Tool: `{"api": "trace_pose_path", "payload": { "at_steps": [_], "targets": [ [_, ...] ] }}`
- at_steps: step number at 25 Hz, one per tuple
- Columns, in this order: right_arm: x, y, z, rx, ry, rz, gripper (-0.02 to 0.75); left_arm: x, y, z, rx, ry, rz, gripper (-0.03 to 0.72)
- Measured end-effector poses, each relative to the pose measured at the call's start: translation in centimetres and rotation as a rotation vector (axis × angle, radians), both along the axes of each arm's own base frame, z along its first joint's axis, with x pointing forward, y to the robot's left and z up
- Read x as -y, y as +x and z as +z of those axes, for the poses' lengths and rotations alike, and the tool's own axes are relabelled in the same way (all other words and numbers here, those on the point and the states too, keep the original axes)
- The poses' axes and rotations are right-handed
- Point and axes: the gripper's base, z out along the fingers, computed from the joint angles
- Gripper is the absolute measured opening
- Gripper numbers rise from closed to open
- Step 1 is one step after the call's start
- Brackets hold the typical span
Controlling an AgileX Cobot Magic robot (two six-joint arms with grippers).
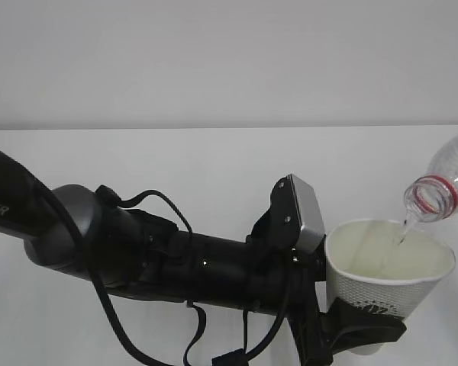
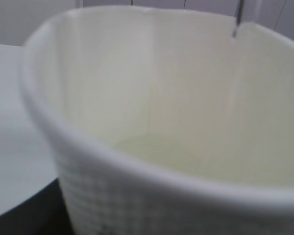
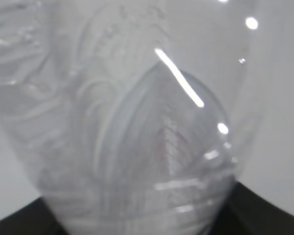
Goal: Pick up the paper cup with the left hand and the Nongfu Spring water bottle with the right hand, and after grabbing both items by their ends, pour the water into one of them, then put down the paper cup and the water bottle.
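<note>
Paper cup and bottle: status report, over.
Left gripper clamped on white paper cup. Clear ribbed plastic bottle tipped, thin water stream entering cup. Right gripper out of exterior view. Nothing obstructing.

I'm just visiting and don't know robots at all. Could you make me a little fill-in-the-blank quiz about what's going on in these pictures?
1. The left gripper holds a white paper ____.
2. The bottle is tilted with its mouth pointing ____ over the cup.
3. The ring around the bottle's neck is ____.
4. A thin stream of water runs from the bottle into the ____.

Missing words: cup; down; red; cup
</note>
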Motion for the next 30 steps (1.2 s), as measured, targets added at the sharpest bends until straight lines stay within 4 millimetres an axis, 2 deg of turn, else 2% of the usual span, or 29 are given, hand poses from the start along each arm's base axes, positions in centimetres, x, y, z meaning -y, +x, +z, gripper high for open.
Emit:
{"api": "trace_pose_path", "payload": {
  "at_steps": [30],
  "targets": [
    [-0.01, 0.02, 0.08, 0.012, -0.015, 0.004, 0.414, 0.00, 0.00, 0.00, 0.000, 0.000, 0.000, 0.511]
  ]
}}
